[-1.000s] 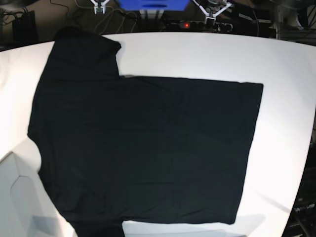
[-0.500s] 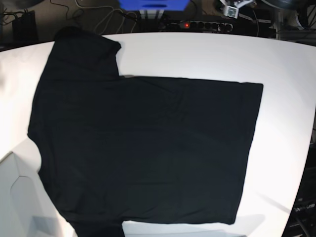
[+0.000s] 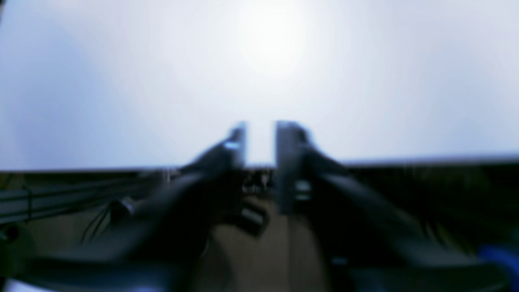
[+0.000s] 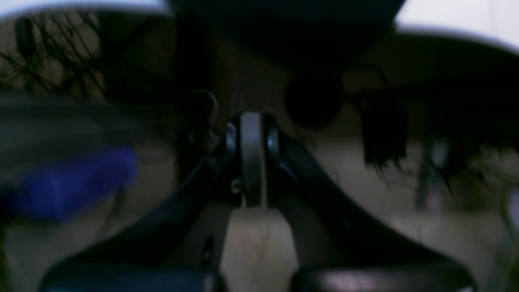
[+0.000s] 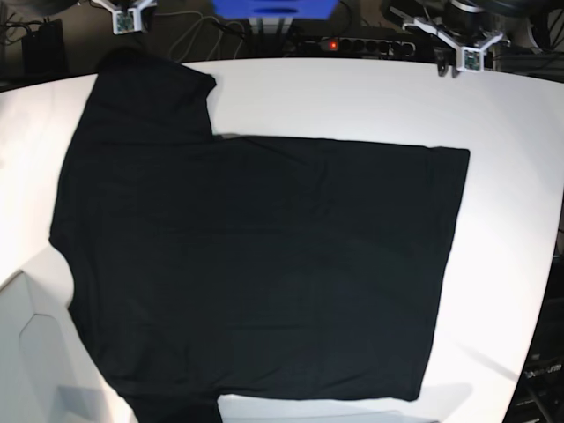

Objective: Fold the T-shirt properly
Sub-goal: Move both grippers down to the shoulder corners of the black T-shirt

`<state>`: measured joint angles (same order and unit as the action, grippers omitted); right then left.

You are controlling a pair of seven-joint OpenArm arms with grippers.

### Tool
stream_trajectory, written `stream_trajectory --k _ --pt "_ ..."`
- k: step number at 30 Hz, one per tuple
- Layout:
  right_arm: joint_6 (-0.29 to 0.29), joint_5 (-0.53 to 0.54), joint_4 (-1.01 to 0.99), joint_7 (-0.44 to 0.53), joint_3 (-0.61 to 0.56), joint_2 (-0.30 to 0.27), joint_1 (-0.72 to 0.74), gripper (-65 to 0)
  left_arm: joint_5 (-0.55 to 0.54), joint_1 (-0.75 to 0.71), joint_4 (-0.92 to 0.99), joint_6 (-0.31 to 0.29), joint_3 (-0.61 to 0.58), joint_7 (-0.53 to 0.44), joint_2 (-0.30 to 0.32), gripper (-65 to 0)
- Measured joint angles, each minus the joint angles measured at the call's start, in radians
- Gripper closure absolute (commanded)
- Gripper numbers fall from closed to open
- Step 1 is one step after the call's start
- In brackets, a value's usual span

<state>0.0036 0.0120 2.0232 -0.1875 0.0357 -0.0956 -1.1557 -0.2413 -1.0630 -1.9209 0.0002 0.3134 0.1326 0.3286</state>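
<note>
Base view: both arms sit at the far rim of the white table (image 5: 370, 97), beyond the cloth, with only their ends in frame. Left gripper (image 5: 467, 58) at the far right corner, just past the table edge, over cables and a power strip (image 5: 352, 44). Right gripper (image 5: 124, 19) at the far left corner, just beyond the upper sleeve. Left wrist view, blurred: left gripper (image 3: 260, 142) shows its two fingers parallel with a narrow gap of bright table between them, nothing in the gap; tips reach over the table edge, bare white surface ahead. Right wrist view, blurred and dark: right gripper (image 4: 252, 134) has its fingers pressed together, nothing between them; dark cloth and the table edge lie above the tips, a blue box (image 4: 69, 182) to the left. The T-shirt (image 5: 256, 264) lies flat and spread on the table, black, long axis running left to right across the frame: hem as a straight edge at right, shoulders at left, one sleeve pointing to the far left corner, the other running off the near edge. Neither gripper touches it. Bare table lies along the far side and right of the hem; little margin shows at left and near.
</note>
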Motion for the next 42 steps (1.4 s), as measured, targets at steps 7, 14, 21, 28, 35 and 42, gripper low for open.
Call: stream_trajectory --k 7,14,21,28,35,42 --pt "0.0 0.0 0.002 0.004 0.0 0.003 0.071 -16.4 -0.18 0.123 -0.004 -0.003 0.096 0.003 -0.013 -37.7" --pt "0.0 0.0 0.006 0.002 0.001 0.002 0.138 -28.0 -0.282 0.294 0.033 -0.006 0.116 -0.006 -0.014 -41.0" --pt "0.0 0.0 0.006 -0.008 0.001 0.0 0.17 -28.0 -0.28 0.467 0.253 -0.006 0.11 -0.004 -0.063 -41.5" --pt "0.0 0.0 0.006 -0.003 0.001 -0.001 0.182 -28.0 -0.277 0.574 0.435 0.0 0.053 -0.01 -0.065 -41.5" --pt "0.0 0.0 0.006 -0.005 0.031 -0.001 0.179 -28.0 -0.272 0.636 0.504 0.0 0.017 -0.055 -0.056 -41.0" --pt "0.0 0.0 0.006 -0.004 0.088 -0.001 0.18 -28.4 -0.272 0.645 0.507 0.004 -0.034 -0.067 -0.053 -18.2"
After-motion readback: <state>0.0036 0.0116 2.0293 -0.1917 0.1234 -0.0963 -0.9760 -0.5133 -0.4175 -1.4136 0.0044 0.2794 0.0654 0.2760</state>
